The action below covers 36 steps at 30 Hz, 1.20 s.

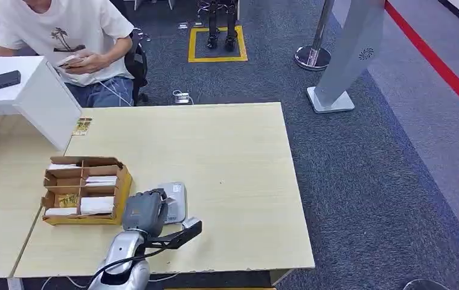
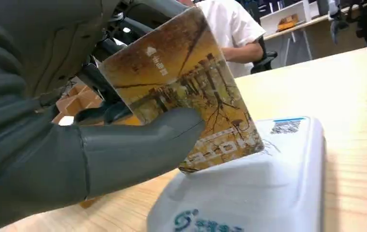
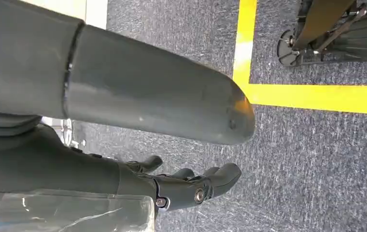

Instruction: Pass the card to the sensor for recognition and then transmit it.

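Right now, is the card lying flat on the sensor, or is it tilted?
Tilted. The left hand holds the card on a slant, only its lower edge at the sensor.

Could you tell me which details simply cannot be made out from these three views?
- Head view: the left hand covers the card and part of the sensor.
- Left wrist view: the thumb hides part of the card; the sensor logo is cut off by the picture's edge.
- Head view: the cardboard box contents are too small to identify.
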Each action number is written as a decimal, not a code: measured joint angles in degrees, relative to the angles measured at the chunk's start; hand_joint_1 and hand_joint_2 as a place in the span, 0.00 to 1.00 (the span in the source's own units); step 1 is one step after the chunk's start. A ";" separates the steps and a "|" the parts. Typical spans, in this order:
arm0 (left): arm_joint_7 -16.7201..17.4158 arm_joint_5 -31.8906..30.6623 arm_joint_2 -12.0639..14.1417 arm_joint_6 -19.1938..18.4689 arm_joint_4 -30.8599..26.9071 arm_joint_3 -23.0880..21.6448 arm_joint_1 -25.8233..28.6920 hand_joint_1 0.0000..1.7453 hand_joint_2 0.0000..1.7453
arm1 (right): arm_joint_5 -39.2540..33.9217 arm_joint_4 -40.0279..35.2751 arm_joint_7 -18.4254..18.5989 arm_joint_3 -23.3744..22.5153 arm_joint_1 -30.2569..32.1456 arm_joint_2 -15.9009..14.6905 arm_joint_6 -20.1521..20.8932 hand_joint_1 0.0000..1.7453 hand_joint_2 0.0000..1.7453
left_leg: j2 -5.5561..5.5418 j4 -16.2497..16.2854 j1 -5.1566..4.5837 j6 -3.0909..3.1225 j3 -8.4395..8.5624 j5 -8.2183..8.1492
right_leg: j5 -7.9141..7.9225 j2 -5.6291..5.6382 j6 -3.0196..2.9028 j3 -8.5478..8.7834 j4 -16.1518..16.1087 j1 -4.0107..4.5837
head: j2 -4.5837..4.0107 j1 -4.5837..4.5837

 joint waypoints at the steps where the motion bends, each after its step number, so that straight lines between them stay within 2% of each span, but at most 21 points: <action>1: -0.26 0.00 -0.39 0.11 0.53 0.09 -0.11 1.00 1.00 | 0.00 0.00 0.00 0.00 -0.01 0.00 0.07 0.00 0.00 | 0.00 0.00 0.00 0.00 0.00 0.00 | 0.00 0.00 0.00 0.00 0.00 0.00 | 0.00 -0.04; 14: -2.12 0.00 -2.97 0.92 4.13 0.88 -0.73 1.00 1.00 | -0.89 -0.07 -0.17 0.00 -0.01 0.00 0.22 0.00 0.00 | -0.01 0.00 0.00 0.00 0.03 0.00 | 0.00 -0.01 0.00 0.05 0.00 0.00 | 0.00 -0.04; 23: -1.64 0.00 -3.19 1.29 4.31 1.12 -0.75 1.00 1.00 | -1.38 -0.09 -0.44 0.00 0.00 0.00 0.20 0.00 0.00 | -0.01 0.00 0.00 0.00 0.03 0.01 | 0.00 -0.01 0.00 0.07 0.00 0.00 | 0.00 -0.04; 26: 1.09 0.00 -2.10 0.88 1.20 1.16 -0.69 1.00 1.00 | -1.29 -0.09 -0.31 0.00 0.02 0.00 0.22 0.00 0.00 | 0.02 -0.01 0.01 -0.01 0.03 0.01 | 0.01 0.02 -0.01 0.05 0.01 0.01 | 0.00 -0.04; 28: 2.60 0.00 -0.41 0.05 -2.26 1.27 -1.09 1.00 1.00 | -1.20 -0.09 -0.11 0.00 0.10 0.00 0.31 0.00 0.00 | 0.00 0.00 0.03 -0.02 0.03 0.03 | 0.01 0.01 -0.01 0.02 0.02 0.02 | 0.00 -0.04; 31: 2.79 0.00 1.18 -2.67 -7.11 2.30 -2.28 1.00 1.00 | -1.18 -0.09 -0.09 0.00 0.12 -0.02 0.31 0.00 0.00 | -0.09 -0.01 0.03 -0.03 0.01 0.04 | 0.00 -0.06 -0.01 0.03 0.03 0.01 | 0.00 -0.04; 36: 3.25 0.00 2.32 -2.73 -10.57 2.56 -2.59 1.00 1.00 | -1.20 -0.09 -0.07 0.00 0.13 0.00 0.31 0.00 0.00 | -0.09 0.00 0.00 -0.02 -0.02 0.03 | 0.00 -0.05 0.00 0.04 0.03 0.00 | 0.00 -0.04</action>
